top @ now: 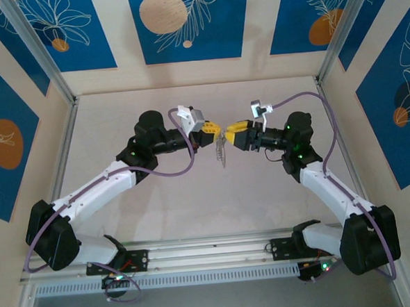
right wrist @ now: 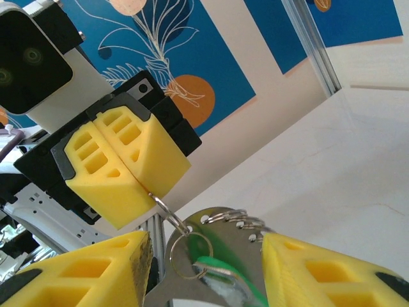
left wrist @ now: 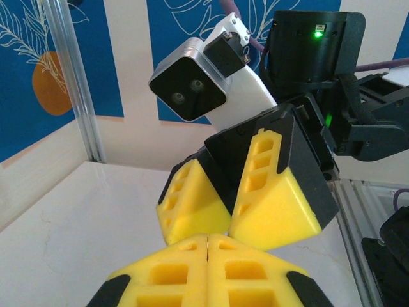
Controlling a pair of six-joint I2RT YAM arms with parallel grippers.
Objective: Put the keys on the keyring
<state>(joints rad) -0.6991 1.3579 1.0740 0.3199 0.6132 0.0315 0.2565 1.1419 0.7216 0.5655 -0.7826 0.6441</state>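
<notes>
The left end effector (right wrist: 144, 188) and the right end effector (right wrist: 204, 251) meet tip to tip above the middle of the table (top: 194, 203). The left fingers are pressed together and clamp a thin wire loop of the keyring (right wrist: 225, 216), which hangs below them. The right fingers stand apart, one on either side of the keyring. The green-headed key (right wrist: 220, 268) lies against the keyring between the right fingers.
</notes>
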